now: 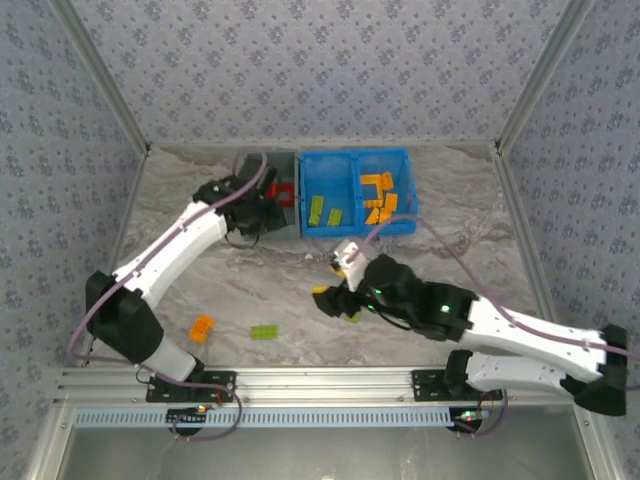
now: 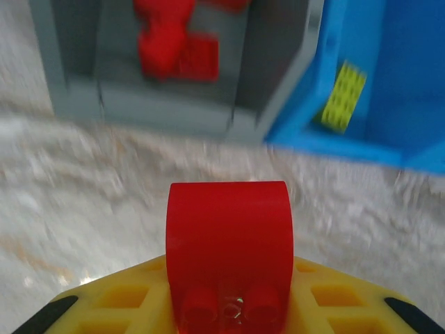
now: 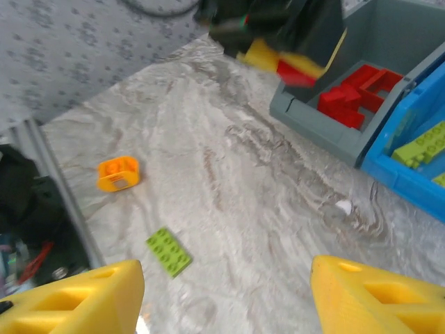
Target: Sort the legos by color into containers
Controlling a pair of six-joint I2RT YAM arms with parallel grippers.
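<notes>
Left gripper [image 3: 292, 66]: clamped on a red brick [image 2: 228, 236], which sits between its yellow fingers [image 2: 334, 299].
Left gripper place: far left part of the table [image 1: 450, 260], at the near left edge of the grey bin [image 1: 290, 228]. Whether it hangs over the bin or just outside the rim I cannot tell.
Red brick: small and bright, with its studs showing at the end nearest the left wrist camera. It is lifted off the table.
Right gripper [image 3: 226, 271]: released, its fingers [image 3: 69, 299] standing wide apart with nothing between them.
Right gripper place: over bare table about mid-way across, near of the blue bin [image 1: 400, 225] and apart from it.
Grey bin: at the far side, just left of the blue bin, side by side with it. Several red pieces [image 3: 351, 101] lie inside.
Blue bin: two joined compartments. The left one holds lime green bricks [image 1: 320, 210] and the right one holds orange bricks [image 1: 378, 197].
Loose orange brick [image 1: 202, 327]: an open square frame piece, lying on the table at the near left, close to the left arm's base.
Loose green brick [image 1: 264, 332]: a flat studded plate on the table just right of the loose orange brick, not touching it. It is well apart from all the bins.
Table: grey marbled top.
</notes>
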